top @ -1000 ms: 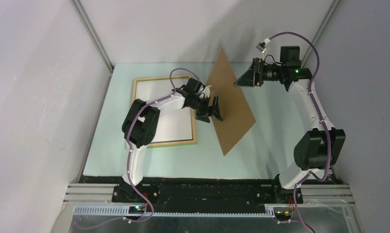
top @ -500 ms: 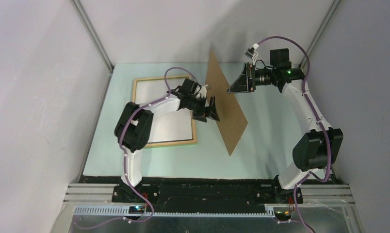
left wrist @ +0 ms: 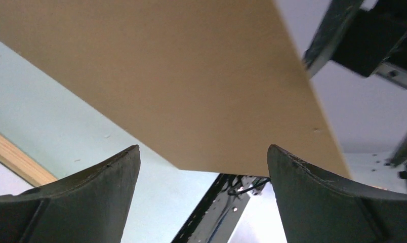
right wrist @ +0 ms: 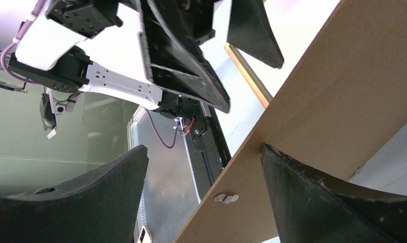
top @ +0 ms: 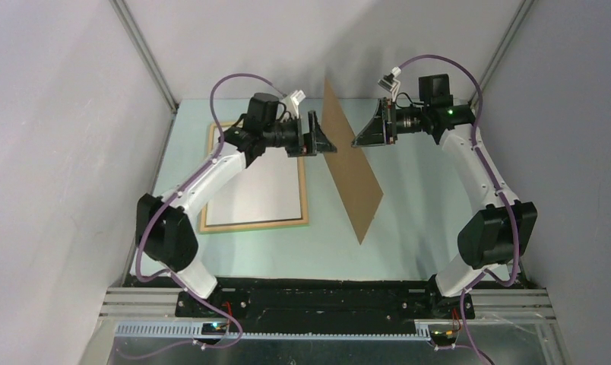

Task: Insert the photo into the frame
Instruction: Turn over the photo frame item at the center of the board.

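The pale green tabletop (top: pixel 424 213) fills the floor of the cell, with the left arm (top: pixel 204 179) reaching over its left half and the right arm (top: pixel 477 167) bending in from the right. Between them stands a brown backing board (top: pixel 356 182), steeply on edge. Its upper corner rises toward the back wall and its lower corner points down toward the near side of the tabletop. To the left of the board the frame (top: pixel 257 224) lies flat with its pale wooden side up, partly under the left arm. The photo (top: pixel 264 198) lies inside the frame, plain white back upward, filling the opening. The left fingers (top: pixel 320 138) hover just left of the board's upper part and stand wide apart. In the left wrist view the board's flat face hangs beyond them with nothing between them, and a strip of the frame's wood shows at the lower left. The right fingers (top: pixel 367 128) face them from the other side of the board, also spread wide. In the right wrist view the board's thin edge runs slantwise through the gap, close against one finger, though contact cannot be told. A small metal turn clip (right wrist: pixel 226 197) sits on the board near that edge.
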Robot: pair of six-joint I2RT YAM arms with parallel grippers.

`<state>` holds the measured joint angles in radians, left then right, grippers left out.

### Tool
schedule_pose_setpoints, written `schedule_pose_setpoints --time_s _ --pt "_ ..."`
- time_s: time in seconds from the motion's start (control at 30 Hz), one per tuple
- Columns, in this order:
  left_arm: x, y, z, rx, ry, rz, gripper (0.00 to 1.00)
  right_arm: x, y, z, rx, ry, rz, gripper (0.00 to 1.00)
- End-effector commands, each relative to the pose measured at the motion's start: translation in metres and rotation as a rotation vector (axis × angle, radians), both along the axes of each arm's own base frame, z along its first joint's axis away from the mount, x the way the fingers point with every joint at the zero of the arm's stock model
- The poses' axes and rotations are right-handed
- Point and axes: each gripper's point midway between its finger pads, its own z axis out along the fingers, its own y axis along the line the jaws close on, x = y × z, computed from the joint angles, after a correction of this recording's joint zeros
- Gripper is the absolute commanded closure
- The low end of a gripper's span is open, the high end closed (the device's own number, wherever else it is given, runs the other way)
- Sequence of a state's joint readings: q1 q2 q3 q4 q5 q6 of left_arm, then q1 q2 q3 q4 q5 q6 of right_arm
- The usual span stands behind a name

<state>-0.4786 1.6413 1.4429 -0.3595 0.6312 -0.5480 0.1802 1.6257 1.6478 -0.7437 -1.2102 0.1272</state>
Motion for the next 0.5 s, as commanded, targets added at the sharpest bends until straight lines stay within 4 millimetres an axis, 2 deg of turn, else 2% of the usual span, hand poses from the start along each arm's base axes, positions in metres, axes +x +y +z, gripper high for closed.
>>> schedule_pose_setpoints --time_s 0.0,0.07,0.2,0.47 --pt "0.003 0.000 0.055 -0.108 0.008 0.103 0.00 -0.008 0.005 0.019 0.008 -0.078 0.023 0.13" --pt "0.005 -0.002 0.068 -0.141 0.028 0.122 0.00 -0.009 0.007 0.017 0.003 -0.078 0.028 0.13" --pt "0.009 -0.008 0.079 -0.174 0.064 0.144 0.01 -0.015 0.013 0.014 -0.004 -0.081 0.046 0.13" --pt "0.013 -0.012 0.085 -0.199 0.101 0.176 0.01 -0.021 0.021 0.009 -0.015 -0.081 0.070 0.13"
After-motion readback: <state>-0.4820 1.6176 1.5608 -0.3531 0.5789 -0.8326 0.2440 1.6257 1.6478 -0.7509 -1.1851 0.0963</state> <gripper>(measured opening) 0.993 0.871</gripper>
